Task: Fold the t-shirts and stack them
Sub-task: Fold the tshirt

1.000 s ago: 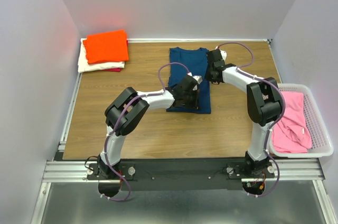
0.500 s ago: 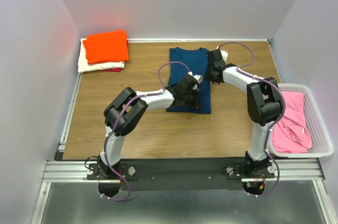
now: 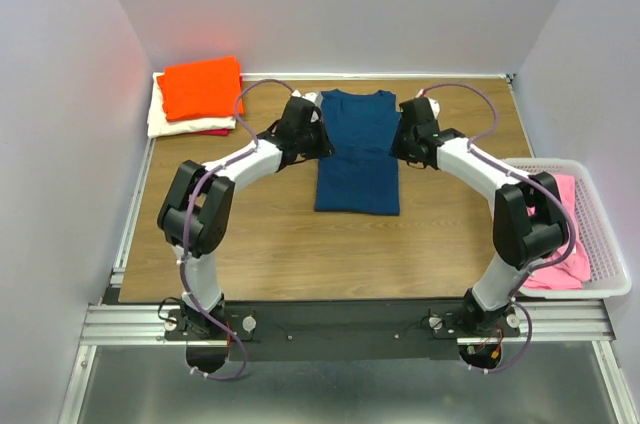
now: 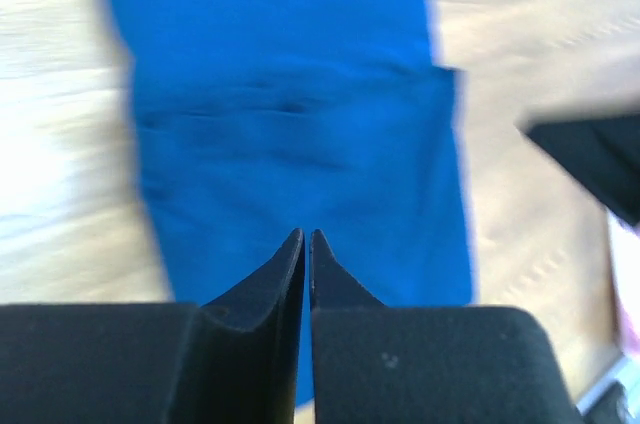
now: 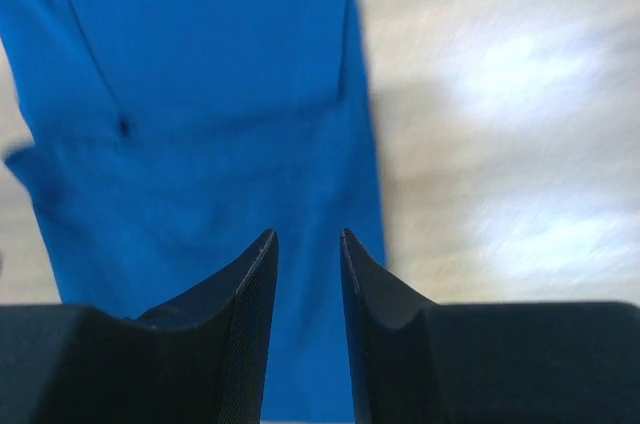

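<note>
Now the navy t-shirt (image 3: 357, 159) lies flat on the wooden counter (image 3: 250, 234), toward the back and roughly in the middle. It is folded lengthwise into a narrow strip, with the collar end at the far side and the hem end nearer the arm bases. In the left wrist view a crease runs across the cloth, and one side edge steps outward there, where the layers overlap.

The two arms reach in from opposite sides and flank the strip's far half. The left fingers (image 4: 304, 244) hang over the cloth, drawn together until only a thin slit shows between the tips, and nothing is pinched in that slit. The right fingers (image 3: 408, 140) sit at the shirt's right edge. Their wrist camera shows them parted by a moderate gap that frames blue cloth below, with bare wood just to one side. They grip nothing. Both wrist views are blurred, but neither pair touches the fabric.

At the back left corner stands a stack with the orange t-shirt (image 3: 200, 87) on top. The cream t-shirt (image 3: 160, 119) is under it, and a sliver of the red t-shirt (image 3: 213, 131) shows at the near edge. On the right, the pink t-shirt (image 3: 565, 192) lies crumpled in a white basket (image 3: 607, 244), partly hidden behind the right arm.
</note>
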